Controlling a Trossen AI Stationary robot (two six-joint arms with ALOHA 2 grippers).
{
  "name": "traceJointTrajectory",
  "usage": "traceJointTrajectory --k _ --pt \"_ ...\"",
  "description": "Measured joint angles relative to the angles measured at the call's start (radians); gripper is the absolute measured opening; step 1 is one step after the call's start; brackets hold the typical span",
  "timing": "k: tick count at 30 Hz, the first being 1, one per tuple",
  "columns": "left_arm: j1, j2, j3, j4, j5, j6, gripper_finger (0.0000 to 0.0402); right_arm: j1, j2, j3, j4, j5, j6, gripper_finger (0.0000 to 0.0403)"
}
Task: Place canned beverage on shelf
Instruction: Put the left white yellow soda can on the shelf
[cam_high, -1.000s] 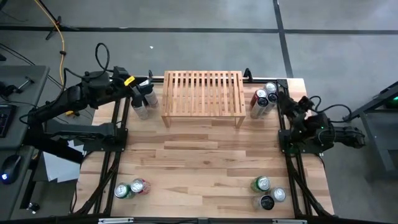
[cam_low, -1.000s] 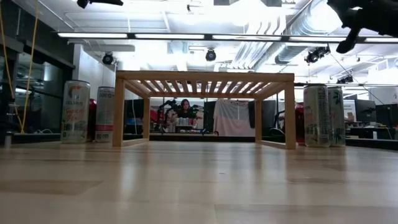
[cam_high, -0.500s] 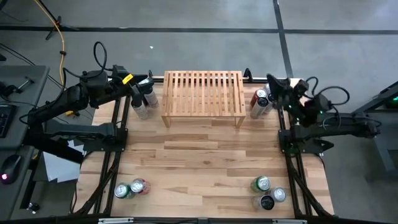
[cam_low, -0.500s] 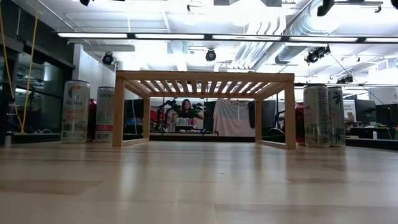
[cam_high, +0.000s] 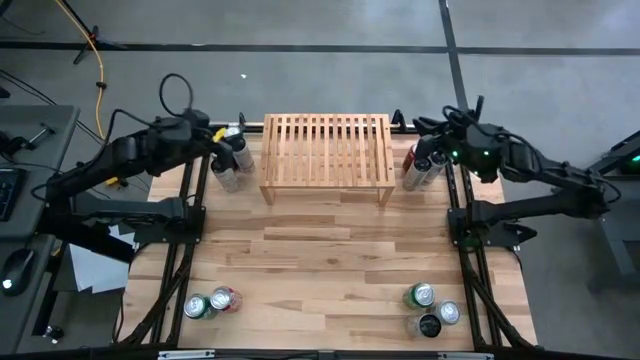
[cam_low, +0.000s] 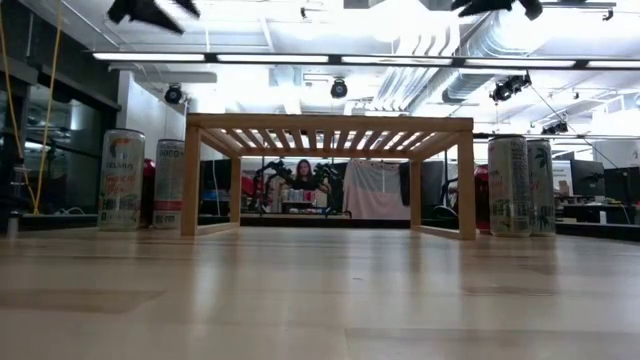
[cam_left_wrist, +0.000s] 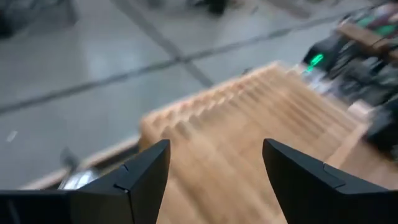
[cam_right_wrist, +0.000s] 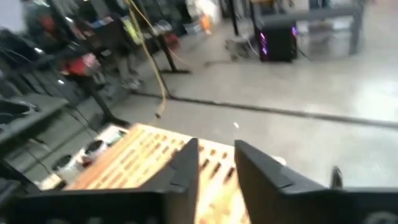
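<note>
The shelf (cam_high: 326, 150), a low light-wood rack with a slatted top, stands on its two side legs at the table's far middle; the low view shows it as well (cam_low: 328, 125). Tall cans stand upright beside it on the left (cam_high: 232, 165) and on the right (cam_high: 420, 165). My left gripper (cam_left_wrist: 214, 168) hovers open above the left cans and faces the shelf. My right gripper (cam_right_wrist: 216, 163) hovers above the right cans with a narrow gap between its fingers, also facing the shelf. Neither gripper holds anything.
More cans stand near the front edge, two at the left (cam_high: 210, 302) and three at the right (cam_high: 428, 308). Bare wooden tabletop (cam_high: 330, 250) lies between them and the shelf. A person sits in the room beyond the table (cam_low: 298, 178).
My right arm has unfolded from the table's right edge. Its gripper has risen, turned, and swung toward the cans to the right of the shelf. My left gripper has tipped downward a little over the left cans. No can has moved.
</note>
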Motion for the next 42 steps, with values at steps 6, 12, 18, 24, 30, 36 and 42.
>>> traceJointTrajectory --k 6,12,18,24,30,36,42 --pt "0.048 0.037 0.000 -0.292 0.036 -0.185 0.0269 -0.019 0.040 0.012 -0.063 -0.006 0.066 0.0213" --pt "0.053 0.063 0.000 -0.456 0.034 -0.294 0.0298 -0.032 0.057 0.012 -0.061 -0.028 0.067 0.0268" --pt "0.053 0.101 0.000 -0.524 0.027 -0.350 0.0321 -0.033 0.060 0.012 -0.061 -0.048 0.066 0.0272" --pt "0.053 0.165 0.000 -0.545 0.010 -0.394 0.0326 -0.033 0.062 0.012 -0.061 -0.060 0.063 0.0272" --pt "0.076 0.236 0.000 -0.601 -0.013 -0.466 0.0326 -0.033 0.062 0.012 -0.063 -0.061 0.063 0.0272" --pt "0.128 0.230 -0.075 -0.542 -0.021 -0.484 0.0326 -0.033 0.062 0.012 -0.068 -0.061 0.052 0.0272" --pt "0.160 0.164 -0.135 -0.446 0.027 -0.498 0.0326 -0.033 0.062 0.012 -0.068 -0.061 0.044 0.0272"
